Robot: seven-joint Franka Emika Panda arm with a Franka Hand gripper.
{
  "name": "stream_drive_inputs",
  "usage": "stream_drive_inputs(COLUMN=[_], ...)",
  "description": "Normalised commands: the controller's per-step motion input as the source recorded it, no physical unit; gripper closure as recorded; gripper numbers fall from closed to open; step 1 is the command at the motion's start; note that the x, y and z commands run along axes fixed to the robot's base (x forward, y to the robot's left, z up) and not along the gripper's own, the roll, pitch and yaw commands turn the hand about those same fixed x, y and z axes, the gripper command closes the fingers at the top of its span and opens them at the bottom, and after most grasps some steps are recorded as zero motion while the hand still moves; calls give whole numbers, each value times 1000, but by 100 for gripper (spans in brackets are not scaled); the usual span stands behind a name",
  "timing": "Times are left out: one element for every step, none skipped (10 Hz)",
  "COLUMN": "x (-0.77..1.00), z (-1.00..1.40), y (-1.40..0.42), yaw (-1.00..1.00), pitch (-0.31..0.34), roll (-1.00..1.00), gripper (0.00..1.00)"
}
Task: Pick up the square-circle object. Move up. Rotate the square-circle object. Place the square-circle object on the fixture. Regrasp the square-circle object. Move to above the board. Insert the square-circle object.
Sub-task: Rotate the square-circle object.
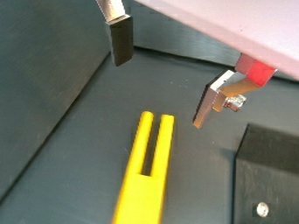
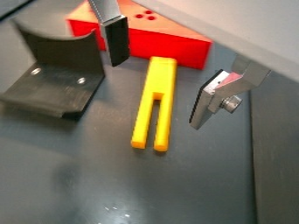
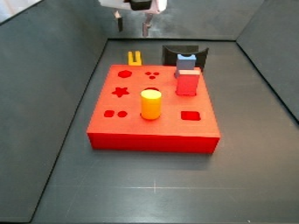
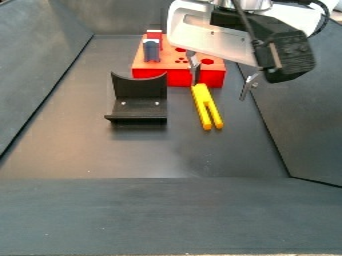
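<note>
The square-circle object [image 2: 152, 101] is a long yellow bar with a slot. It lies flat on the dark floor beside the fixture [image 2: 52, 79], and shows in both wrist views [image 1: 146, 171] and both side views [image 3: 135, 59] [image 4: 205, 106]. My gripper [image 2: 156, 93] is open and empty, hovering above the bar's slotted end with one finger on each side, not touching it. It also shows in a wrist view [image 1: 160, 92] and in both side views [image 3: 132, 31] [image 4: 221, 80]. The board [image 3: 152, 114] is a large red block with holes.
On the board stand a short yellow cylinder [image 3: 151, 103], a small red cuboid [image 3: 186, 84] and a blue-grey piece [image 3: 186, 61]. The fixture [image 3: 184, 54] [image 4: 136, 100] stands next to the board. Dark sloping walls enclose the floor.
</note>
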Motion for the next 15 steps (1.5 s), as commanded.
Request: stream_drive_inputs(x=[36,36,36,36,36,36,36,36,0,5,23,25,34,39,46], z=[-43,-43,-43,-43,-43,-43,-43,-43,-1000,-1000,-1000,-1000,-1000,-998,-847], y=[-3,-3,-3,-3,-3,-3,-3,-3,0,0,-2,0,3,3,7], yaw=[1000,1000,1000,1000,754,534,311,235,0,-36,-33,-26,-11,-8,-2], pitch=[-7,-7,-10,-11,-13,-12,-12,-12,0,-7,-36,-41,-58,-62,-66], roll=[6,6,9,10,11,11,11,11,0,0,-10,-23,-57,-69,-94], gripper=[0,0,0,0,0,0,0,0,0,0,0,0,0,0,0])
